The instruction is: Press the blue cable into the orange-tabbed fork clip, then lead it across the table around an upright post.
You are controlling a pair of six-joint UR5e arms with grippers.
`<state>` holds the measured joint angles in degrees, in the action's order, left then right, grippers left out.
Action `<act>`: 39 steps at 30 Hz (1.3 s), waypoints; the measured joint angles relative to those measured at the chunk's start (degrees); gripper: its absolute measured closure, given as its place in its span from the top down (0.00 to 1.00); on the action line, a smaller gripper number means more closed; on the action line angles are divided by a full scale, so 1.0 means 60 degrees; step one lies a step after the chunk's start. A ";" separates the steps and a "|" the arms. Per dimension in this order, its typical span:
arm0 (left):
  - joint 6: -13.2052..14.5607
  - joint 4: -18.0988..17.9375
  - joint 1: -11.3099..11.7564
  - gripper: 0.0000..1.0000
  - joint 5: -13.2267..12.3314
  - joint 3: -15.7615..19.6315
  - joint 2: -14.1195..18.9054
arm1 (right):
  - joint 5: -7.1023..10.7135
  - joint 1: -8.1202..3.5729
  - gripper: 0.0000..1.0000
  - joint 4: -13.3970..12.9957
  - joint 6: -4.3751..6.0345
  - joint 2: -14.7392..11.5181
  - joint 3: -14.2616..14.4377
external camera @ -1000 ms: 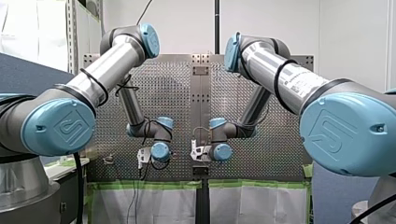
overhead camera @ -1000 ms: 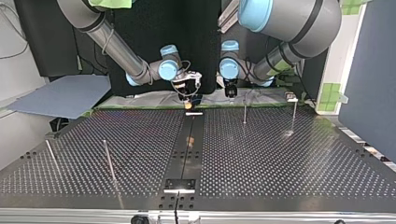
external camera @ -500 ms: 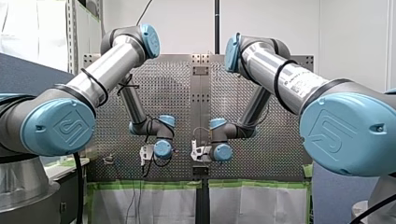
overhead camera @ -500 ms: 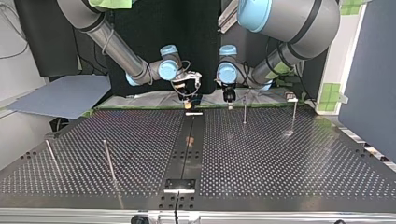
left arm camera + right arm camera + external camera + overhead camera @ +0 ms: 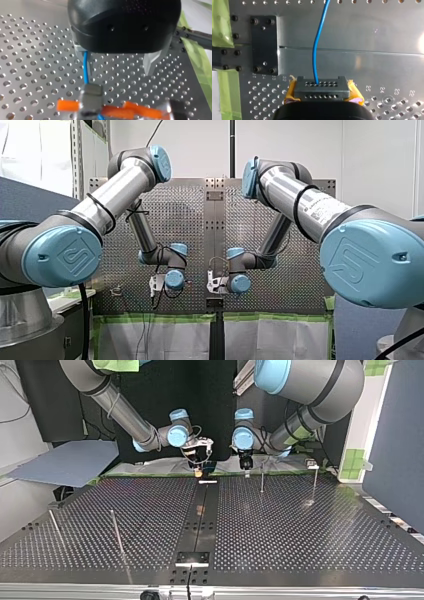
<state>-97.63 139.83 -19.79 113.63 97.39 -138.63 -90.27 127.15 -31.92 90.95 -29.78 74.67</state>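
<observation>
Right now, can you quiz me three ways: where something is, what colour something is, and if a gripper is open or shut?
1. Where is the blue cable? A) between the fingers of my right gripper B) in a box C) on a plate
2. What colour are the tabs on the fork clip? A) green B) orange C) white
3. How is my left gripper? A) open B) shut on a spoon C) shut on a box
Answers: A, it rises from between shut fingers; B, both tabs show orange; A, its fingers stand apart.
</observation>
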 joint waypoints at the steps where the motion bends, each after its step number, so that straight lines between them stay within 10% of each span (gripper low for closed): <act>1: 0.0017 0.0001 -0.0001 1.00 0.0058 -0.0012 0.0000 | 0.0000 0.0000 0.00 0.0000 -0.0002 0.0000 0.0000; 21: 0.0297 0.0004 -0.0113 1.00 0.0340 -0.0221 0.0005 | -0.0001 -0.0028 0.00 -0.0028 -0.0008 0.0059 -0.0002; 32: 0.0417 -0.0010 -0.0147 0.00 0.0596 -0.0216 0.0007 | 0.0000 -0.0034 0.00 -0.0028 -0.0008 0.0098 -0.0002; 39: 0.0438 0.0000 -0.0173 0.00 0.0608 -0.0217 0.0007 | 0.0000 -0.0033 0.00 -0.0016 -0.0008 0.0112 -0.0003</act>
<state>-95.00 139.83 -20.82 117.28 96.09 -138.59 -90.27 126.96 -32.01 90.90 -29.11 74.65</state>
